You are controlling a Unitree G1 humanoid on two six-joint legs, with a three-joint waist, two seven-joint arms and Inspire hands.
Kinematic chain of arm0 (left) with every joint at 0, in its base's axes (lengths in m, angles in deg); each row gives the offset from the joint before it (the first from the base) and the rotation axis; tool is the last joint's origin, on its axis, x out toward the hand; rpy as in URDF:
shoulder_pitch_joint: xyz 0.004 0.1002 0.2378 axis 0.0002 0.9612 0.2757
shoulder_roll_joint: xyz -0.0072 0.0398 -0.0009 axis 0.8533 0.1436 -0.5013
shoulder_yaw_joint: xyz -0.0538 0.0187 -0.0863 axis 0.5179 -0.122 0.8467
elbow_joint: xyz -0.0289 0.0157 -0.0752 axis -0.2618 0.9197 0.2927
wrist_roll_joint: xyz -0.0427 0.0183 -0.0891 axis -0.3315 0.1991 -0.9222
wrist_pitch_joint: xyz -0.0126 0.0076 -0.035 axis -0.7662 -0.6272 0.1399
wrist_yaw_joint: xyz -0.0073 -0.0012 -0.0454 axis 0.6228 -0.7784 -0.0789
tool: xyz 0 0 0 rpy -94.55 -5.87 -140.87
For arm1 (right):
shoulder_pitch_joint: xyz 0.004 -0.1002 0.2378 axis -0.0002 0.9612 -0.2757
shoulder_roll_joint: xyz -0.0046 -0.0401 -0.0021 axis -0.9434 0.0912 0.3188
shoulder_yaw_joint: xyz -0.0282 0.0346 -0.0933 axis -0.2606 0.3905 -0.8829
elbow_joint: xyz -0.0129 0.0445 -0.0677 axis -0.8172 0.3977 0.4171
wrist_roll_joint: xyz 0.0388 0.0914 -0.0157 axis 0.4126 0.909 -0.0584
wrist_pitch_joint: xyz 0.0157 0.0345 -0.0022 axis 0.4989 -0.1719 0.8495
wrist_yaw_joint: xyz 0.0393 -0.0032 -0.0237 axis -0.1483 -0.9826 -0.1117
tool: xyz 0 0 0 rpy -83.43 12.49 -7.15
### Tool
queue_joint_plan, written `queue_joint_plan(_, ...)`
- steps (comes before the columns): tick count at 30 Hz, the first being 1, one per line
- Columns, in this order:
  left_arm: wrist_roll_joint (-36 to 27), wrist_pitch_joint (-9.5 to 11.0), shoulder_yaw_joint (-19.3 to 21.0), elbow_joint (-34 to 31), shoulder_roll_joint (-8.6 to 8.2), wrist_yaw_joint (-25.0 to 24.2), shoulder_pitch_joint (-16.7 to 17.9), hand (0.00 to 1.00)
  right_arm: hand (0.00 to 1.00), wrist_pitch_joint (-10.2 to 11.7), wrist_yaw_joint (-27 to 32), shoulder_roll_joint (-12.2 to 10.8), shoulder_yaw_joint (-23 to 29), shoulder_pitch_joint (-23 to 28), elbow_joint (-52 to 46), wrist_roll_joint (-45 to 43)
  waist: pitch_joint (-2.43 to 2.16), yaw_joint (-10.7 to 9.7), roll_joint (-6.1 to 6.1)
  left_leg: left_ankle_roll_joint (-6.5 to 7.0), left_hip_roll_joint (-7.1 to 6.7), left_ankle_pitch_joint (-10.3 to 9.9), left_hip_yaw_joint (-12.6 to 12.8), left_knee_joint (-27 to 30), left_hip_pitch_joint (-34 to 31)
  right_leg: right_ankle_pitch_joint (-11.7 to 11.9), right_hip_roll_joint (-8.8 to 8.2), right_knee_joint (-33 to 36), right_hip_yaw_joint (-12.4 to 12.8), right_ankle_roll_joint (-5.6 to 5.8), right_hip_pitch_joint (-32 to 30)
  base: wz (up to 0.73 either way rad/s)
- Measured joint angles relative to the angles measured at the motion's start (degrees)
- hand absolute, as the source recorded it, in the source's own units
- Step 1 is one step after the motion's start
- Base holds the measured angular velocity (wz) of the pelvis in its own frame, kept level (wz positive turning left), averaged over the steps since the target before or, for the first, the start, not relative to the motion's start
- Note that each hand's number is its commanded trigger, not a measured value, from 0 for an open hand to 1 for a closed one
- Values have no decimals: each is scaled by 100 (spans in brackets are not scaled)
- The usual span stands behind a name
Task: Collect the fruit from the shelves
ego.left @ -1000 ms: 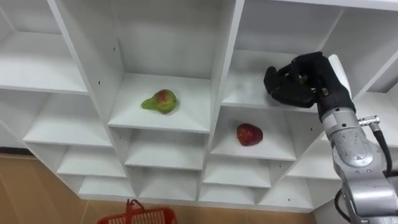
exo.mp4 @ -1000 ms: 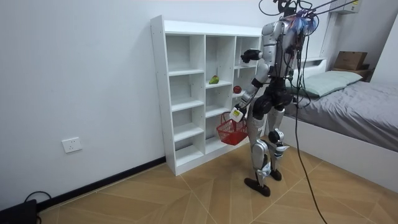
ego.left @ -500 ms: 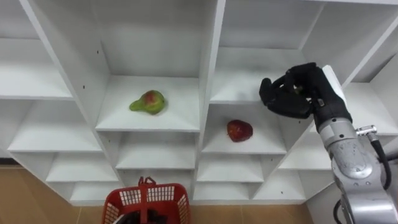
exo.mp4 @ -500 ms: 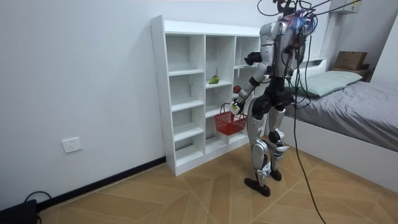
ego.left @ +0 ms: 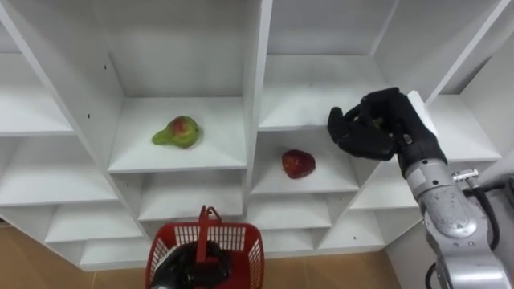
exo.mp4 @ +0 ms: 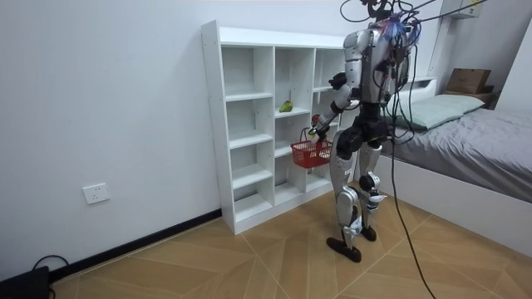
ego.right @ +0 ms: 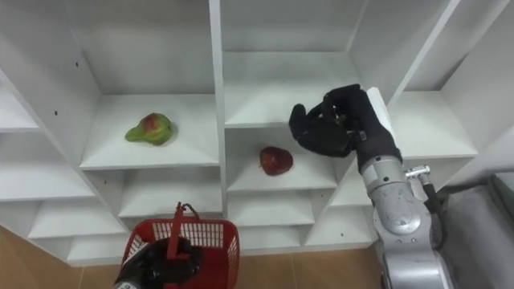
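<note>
A green pear with a red blush [ego.left: 177, 131] lies in a middle compartment of the white closet [ego.left: 255, 72]. A red apple [ego.left: 298, 163] sits one compartment to the right and a shelf lower. My right hand [ego.left: 377, 124] hangs in front of the shelf edge just up and right of the apple, its fingers curled round something small and brownish that barely shows. My left hand [ego.left: 195, 269] grips the handle of the red basket [ego.left: 241, 239], held up below the pear's shelf. In the room view I stand facing the closet [exo.mp4: 249, 124] with the basket [exo.mp4: 311, 153] raised.
The closet's other compartments in view hold nothing. A vertical divider [ego.left: 259, 96] separates the pear's bay from the apple's. In the room view a bed [exo.mp4: 465, 137] stands close behind me on the room view's right, with wooden floor [exo.mp4: 249, 257] in front.
My left hand has lifted the basket up into the eye view. My right hand has come slightly down and left, away from the upper right shelf. The eye view has shifted slightly to the right.
</note>
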Motion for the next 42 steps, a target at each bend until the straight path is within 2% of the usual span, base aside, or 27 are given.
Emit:
queue_joint_plan(2, 8, -19, -127, -5, -3, -11, -3, 100, 100, -4, -137, -72, -146, 129, 20, 37, 1, -15, -5, 0, -2, 0, 1, -1, 9, 0, -3, 0, -1, 0, -1, 0)
queue_joint_plan(7, -16, -94, -198, -52, 3, -61, -98, 100, 100, -75, -394, -58, -518, 227, 122, 278, 13, 13, -19, 0, -2, 0, 1, 0, 0, 0, -4, -1, 11, 0, 4, 0)
queue_joint_plan(11, -94, -94, -230, -217, -18, -52, -212, 100, 100, -126, -714, -67, -732, 237, 314, 448, 53, 46, -13, 0, -3, 0, 4, -4, 2, 0, -1, 1, 56, 0, 8, 0)
queue_joint_plan(13, -125, -94, -254, -285, -28, -47, -229, 100, 100, -130, -847, -67, -833, 313, 321, 488, 58, 52, -5, 0, 1, -1, 4, -12, 1, 0, 4, -1, 53, 0, 7, 0)
queue_joint_plan(20, -143, -153, -392, -383, -72, -47, -309, 100, 100, -353, -1206, -70, -1211, 411, 427, 485, 71, 69, 17, -1, 2, -2, 19, -15, -28, 0, 8, -9, 40, 0, -27, 0)
queue_joint_plan(29, -374, -205, -651, -481, -88, -45, -320, 100, 100, -396, -1284, -125, -1400, 411, 475, 495, 68, 74, 20, -1, 4, -2, 19, -8, -30, 0, 8, -2, 23, 0, -26, 0)
queue_joint_plan(36, -367, -212, -709, -481, -85, -29, -325, 100, 100, -422, -1272, -169, -1434, 409, 766, 745, 68, 73, 41, -1, 7, -2, 18, -10, 15, 1, 9, -2, 16, -1, 20, 0)
queue_joint_plan(42, -364, -230, -853, -451, -72, -25, -326, 100, 100, -426, -1207, -184, -1619, 384, 1593, 1004, 108, 158, 153, -1, 8, -2, 8, -9, 11, 2, 11, 0, 5, -1, 29, 0)
